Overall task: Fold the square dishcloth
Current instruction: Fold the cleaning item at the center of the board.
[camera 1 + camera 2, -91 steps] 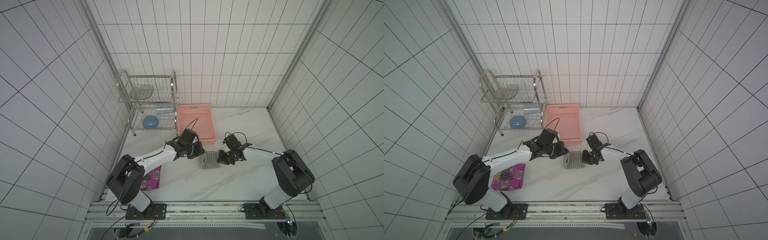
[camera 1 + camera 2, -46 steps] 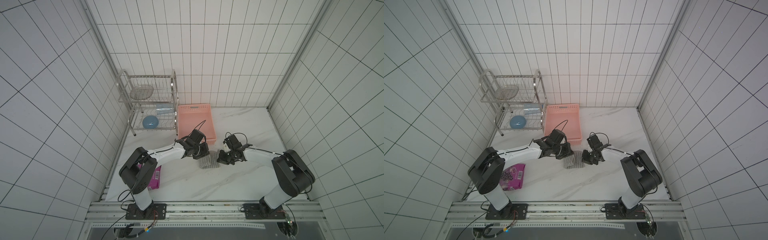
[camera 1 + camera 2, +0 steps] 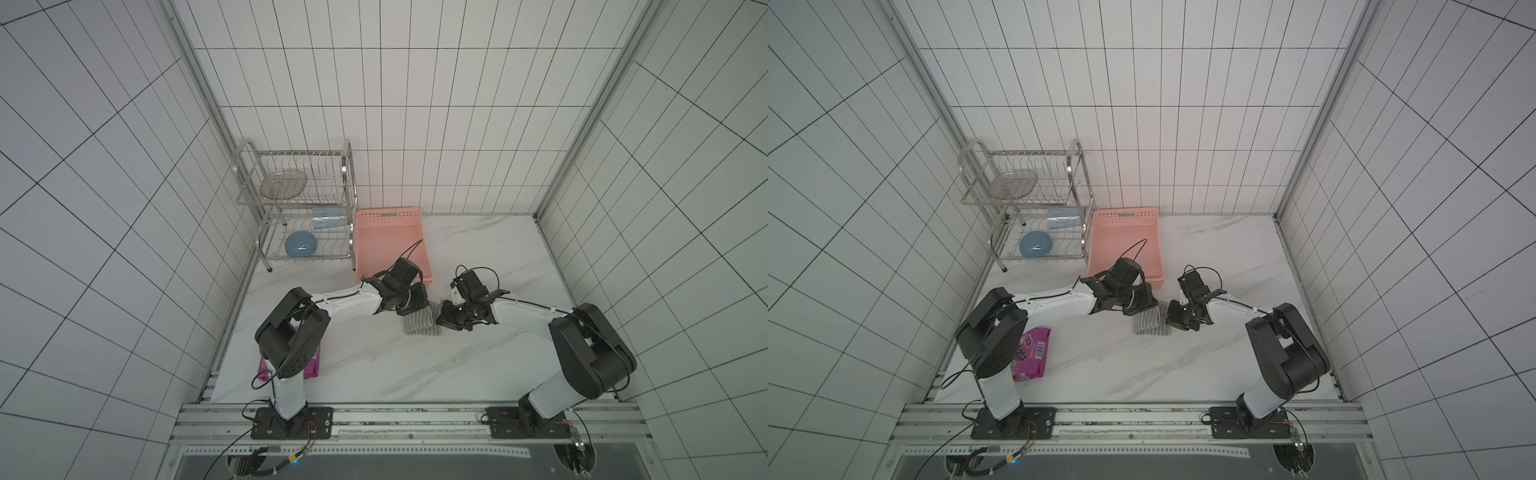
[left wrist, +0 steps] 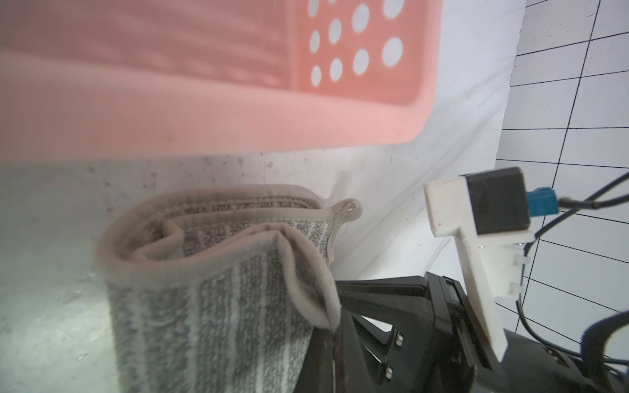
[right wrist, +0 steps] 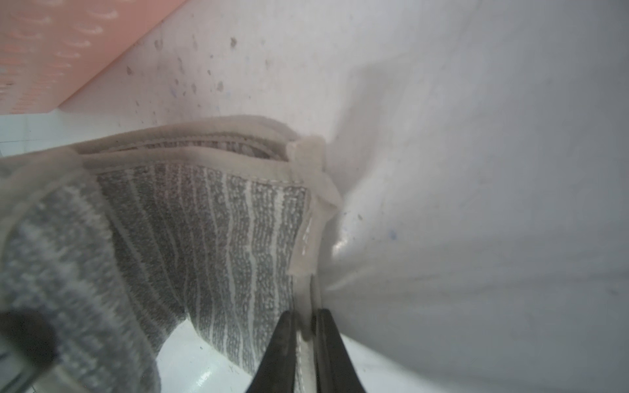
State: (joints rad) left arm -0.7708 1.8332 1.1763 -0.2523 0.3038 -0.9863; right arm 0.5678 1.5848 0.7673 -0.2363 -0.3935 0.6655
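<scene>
Center frame in both top views, the square dishcloth [image 3: 420, 325] sits folded in several layers; left gripper [image 3: 424, 308] and right gripper [image 5: 304, 321] each pinch its hem. Likely more folding remains.

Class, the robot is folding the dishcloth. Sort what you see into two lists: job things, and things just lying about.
Job things: square dishcloth; left end effector and right end effector, both pinching it.

Lying about: pink basket; dish rack; blue bowl; purple snack packet.
</scene>
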